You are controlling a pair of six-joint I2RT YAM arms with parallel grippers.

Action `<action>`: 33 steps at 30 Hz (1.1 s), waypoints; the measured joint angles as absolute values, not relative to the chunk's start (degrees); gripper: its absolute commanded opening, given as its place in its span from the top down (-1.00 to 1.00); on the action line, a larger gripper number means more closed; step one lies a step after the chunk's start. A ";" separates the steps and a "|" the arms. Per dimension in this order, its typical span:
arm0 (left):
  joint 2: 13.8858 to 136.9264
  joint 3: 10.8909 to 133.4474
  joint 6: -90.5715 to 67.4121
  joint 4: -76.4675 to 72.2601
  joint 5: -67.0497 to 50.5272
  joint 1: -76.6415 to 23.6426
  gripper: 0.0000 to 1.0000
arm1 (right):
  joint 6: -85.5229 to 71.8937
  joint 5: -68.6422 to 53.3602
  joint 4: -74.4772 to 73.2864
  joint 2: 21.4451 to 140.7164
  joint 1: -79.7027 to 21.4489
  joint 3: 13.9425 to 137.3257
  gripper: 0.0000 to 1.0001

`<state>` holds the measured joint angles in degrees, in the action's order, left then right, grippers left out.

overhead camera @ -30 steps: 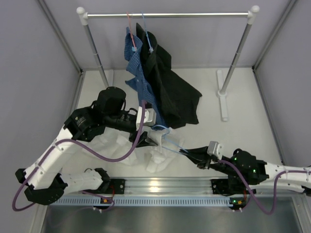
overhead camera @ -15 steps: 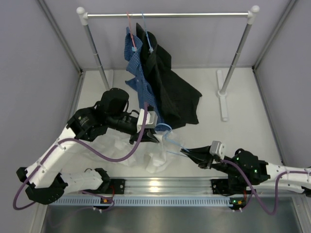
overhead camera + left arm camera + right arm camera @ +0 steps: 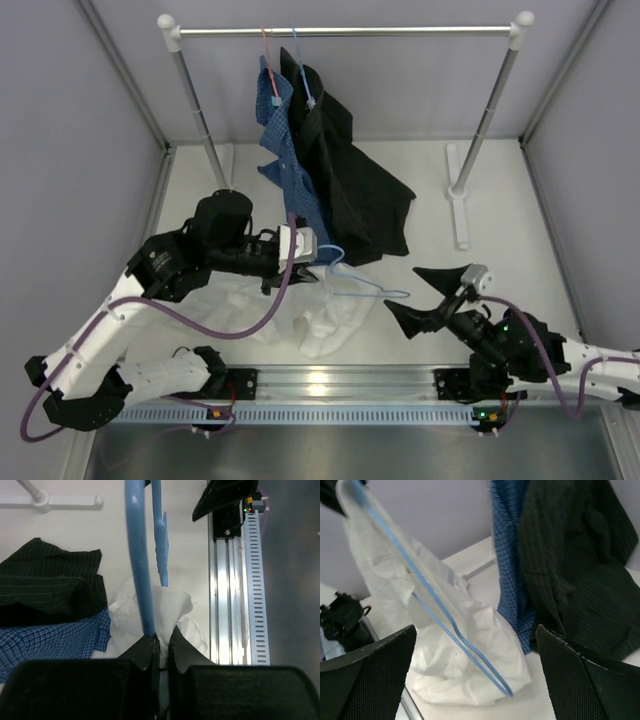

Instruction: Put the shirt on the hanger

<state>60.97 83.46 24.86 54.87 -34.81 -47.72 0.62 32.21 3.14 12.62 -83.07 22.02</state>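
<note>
Now that the right hand (image 3: 425, 297) has let go of the hanger (image 3: 368, 287) and drawn back, jaws spread wide and empty, the left hand (image 3: 318, 266) alone carries it, clamped tight on the wire at the hook end. The hanger juts toward the right arm, above the shirt (image 3: 322, 322), which hangs crumpled from the left gripper. Treat the handover as complete: your right hand is free to lift the collar. One side of the hanger is already inside the shirt; the side toward the right arm is still bare.
</note>
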 measured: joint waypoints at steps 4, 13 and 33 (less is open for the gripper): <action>55.59 79.99 23.46 51.68 -30.22 -47.68 1.00 | -9.26 40.29 -4.36 4.62 -83.05 22.26 -0.98; 50.33 78.50 19.29 43.99 -22.59 -47.68 1.00 | -24.67 37.06 -8.93 3.01 -83.05 18.24 -0.53; 46.24 75.77 15.27 36.80 -21.08 -47.68 1.00 | -23.16 0.51 17.69 43.20 -62.54 22.48 -0.14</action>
<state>46.24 75.77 15.27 36.80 -21.08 -47.68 -23.16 0.51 17.69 43.20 -62.54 22.48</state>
